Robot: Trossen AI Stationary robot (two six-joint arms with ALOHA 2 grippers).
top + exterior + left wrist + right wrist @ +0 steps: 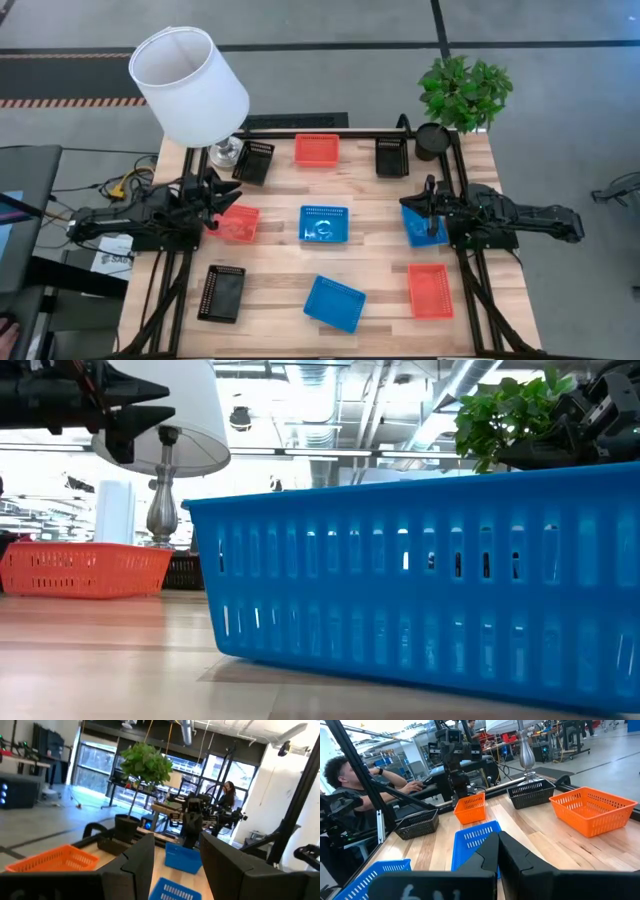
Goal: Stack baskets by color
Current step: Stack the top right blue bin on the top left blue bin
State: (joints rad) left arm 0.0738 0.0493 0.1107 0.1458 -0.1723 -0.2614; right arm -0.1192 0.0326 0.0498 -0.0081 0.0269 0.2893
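Note:
Nine baskets rest flat on the wooden table. The black ones are at the far left (253, 162), far right (391, 157) and near left (221, 293). The red ones are at the far middle (316, 149), left (238, 222) and near right (430, 290). The blue ones are in the middle (325, 224), near middle (334, 302) and right (424, 225). My left gripper (216, 193) (177, 840) hovers open above the left red basket's (85, 570) left end. My right gripper (408, 203) (498, 837) is shut and empty, level above the right blue basket (182, 857).
A white lamp (190, 85) stands at the table's far left corner and a potted plant (462, 95) at the far right. Black frame rails (170, 290) run along both sides of the table. A person (350, 780) sits beyond the table's left side.

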